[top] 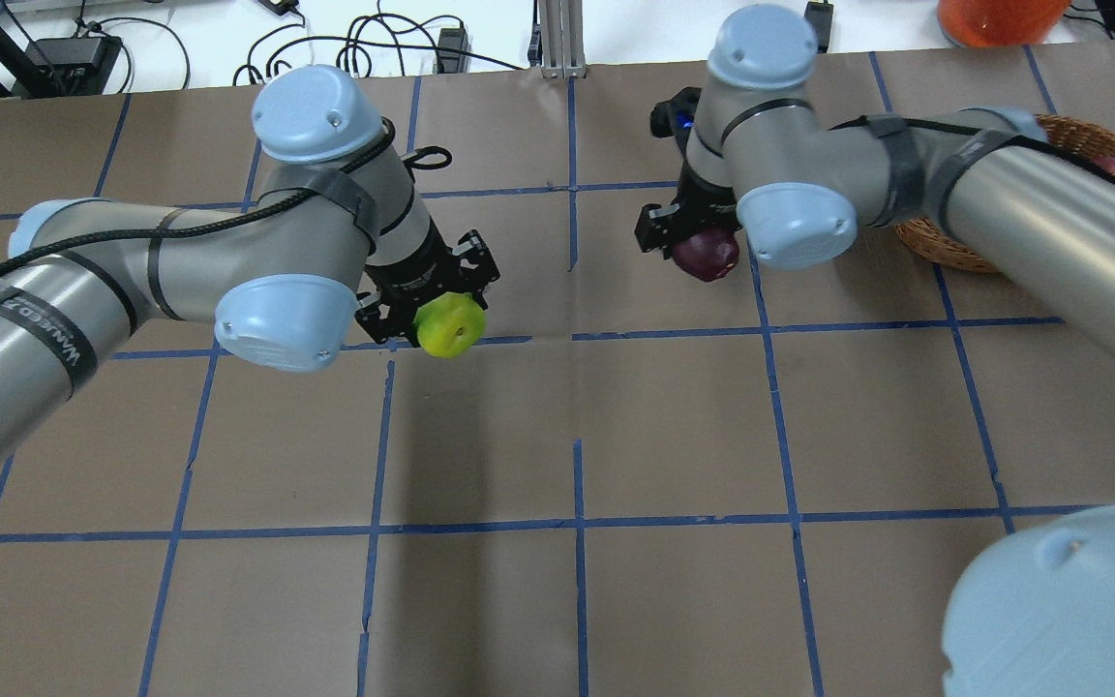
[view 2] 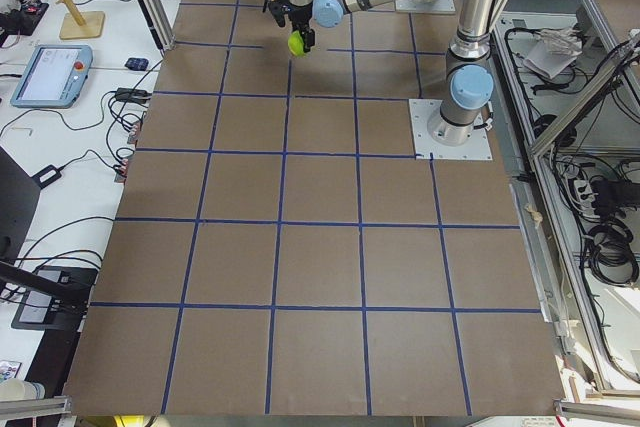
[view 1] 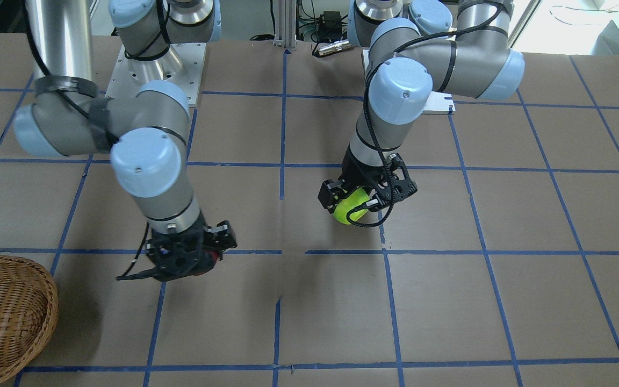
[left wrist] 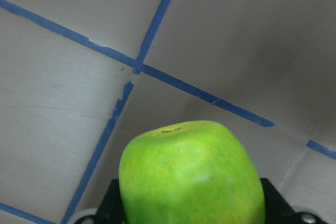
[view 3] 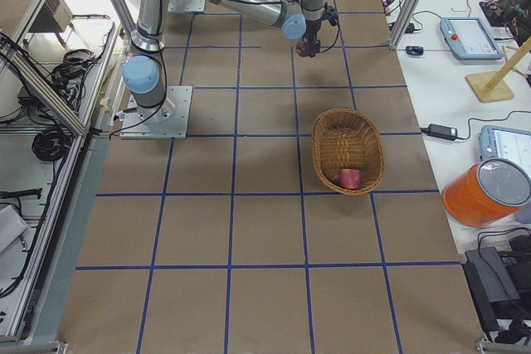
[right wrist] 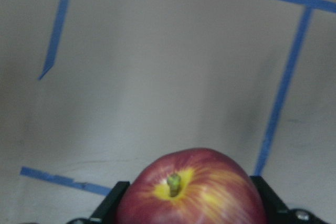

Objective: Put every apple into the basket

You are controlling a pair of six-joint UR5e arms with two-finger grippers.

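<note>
Two fruits clamped above desk (top: pixel 557 436): green apple (top: pixel 449 327) in left pincer (top: pixel 427 310), maroon apple (top: pixel 706 255) in right pincer (top: pixel 698 237). Inside basket (top: pixel 925 247) at 2 o'clock overhead: red apple (view 3: pixel 350 178).

A brown-papered table (view 2: pixel 320 247) is marked into squares by blue tape (top: pixel 577 528). An aluminium frame post (top: pixel 554 39) rises at its far edge. On the white side bench (view 2: pixel 50 147) lie teach pendants (view 2: pixel 45 75) (two at least), black cables (top: pixel 364 44), a wooden stand (view 2: pixel 75 17) and a lidded orange tub (view 3: pixel 485 192), all under bright, even light
</note>
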